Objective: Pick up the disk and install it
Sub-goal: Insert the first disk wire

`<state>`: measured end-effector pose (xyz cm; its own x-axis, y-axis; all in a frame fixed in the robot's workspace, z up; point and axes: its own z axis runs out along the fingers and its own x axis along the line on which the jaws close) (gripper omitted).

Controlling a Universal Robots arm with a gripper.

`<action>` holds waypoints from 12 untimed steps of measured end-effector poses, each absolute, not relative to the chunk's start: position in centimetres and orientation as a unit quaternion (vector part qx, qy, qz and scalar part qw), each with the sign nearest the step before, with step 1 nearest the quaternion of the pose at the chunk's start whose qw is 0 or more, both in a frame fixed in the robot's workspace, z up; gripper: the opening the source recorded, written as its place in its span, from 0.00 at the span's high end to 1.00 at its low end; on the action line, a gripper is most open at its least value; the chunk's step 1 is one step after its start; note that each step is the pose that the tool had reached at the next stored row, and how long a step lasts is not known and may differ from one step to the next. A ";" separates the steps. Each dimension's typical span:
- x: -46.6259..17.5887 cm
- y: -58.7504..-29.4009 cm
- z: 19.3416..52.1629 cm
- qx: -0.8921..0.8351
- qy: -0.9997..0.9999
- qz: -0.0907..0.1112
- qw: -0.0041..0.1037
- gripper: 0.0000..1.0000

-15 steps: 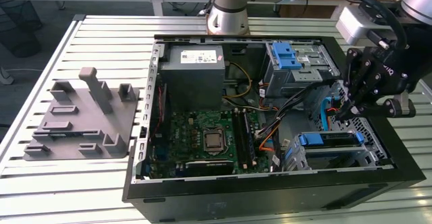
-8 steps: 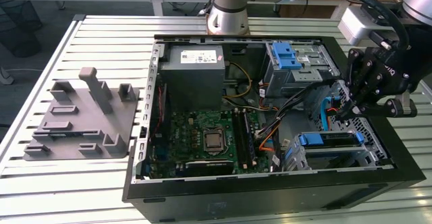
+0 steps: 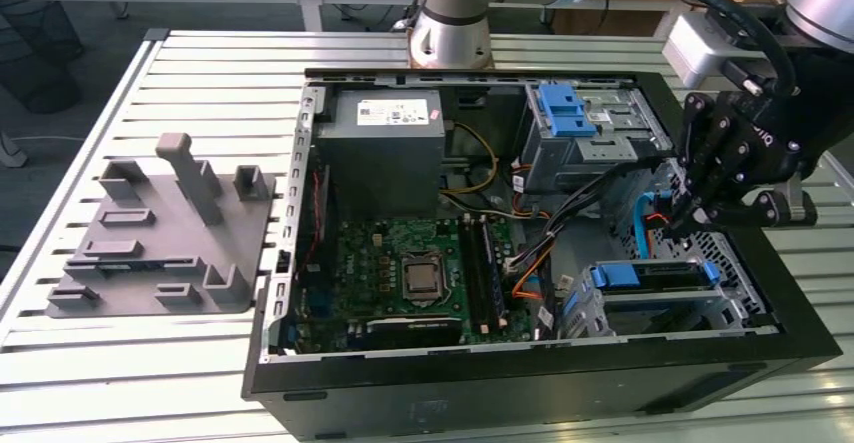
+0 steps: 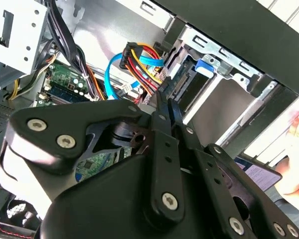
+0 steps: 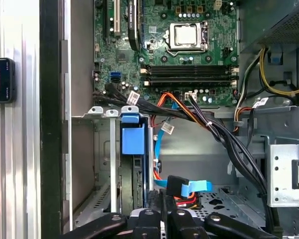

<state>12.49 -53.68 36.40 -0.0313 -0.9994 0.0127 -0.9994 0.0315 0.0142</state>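
An open computer case is seen lying on its side on a slatted metal table, with the motherboard and its bare CPU socket exposed. The black hand is held over the drive bays, toward the exterior view's right, above the case's interior. In the second wrist view the fingers are seen pressed together, with nothing pinched between them, their tips close to a bundle of red, yellow and blue cables. The disk is found already seated in the lower drive cage near the case's front corner; its blue rail is visible at the cage mouth, and in the first wrist view a blue tab is seen at the same bay. A grey power supply sits at the far end of the case, and a grey moulded fixture rests on the table to the exterior view's left, well apart from the case.
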 end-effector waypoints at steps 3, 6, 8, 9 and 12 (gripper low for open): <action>12.5 -53.7 36.2 0.696 -0.718 0.000 0.008 0.75; 12.5 -53.7 36.0 0.696 -0.718 0.002 0.007 0.75; 12.5 -53.7 35.8 0.696 -0.718 0.003 0.006 0.75; 12.5 -53.7 35.7 0.696 -0.718 0.003 0.005 0.75; 12.5 -53.7 35.4 0.696 -0.718 0.004 0.004 0.75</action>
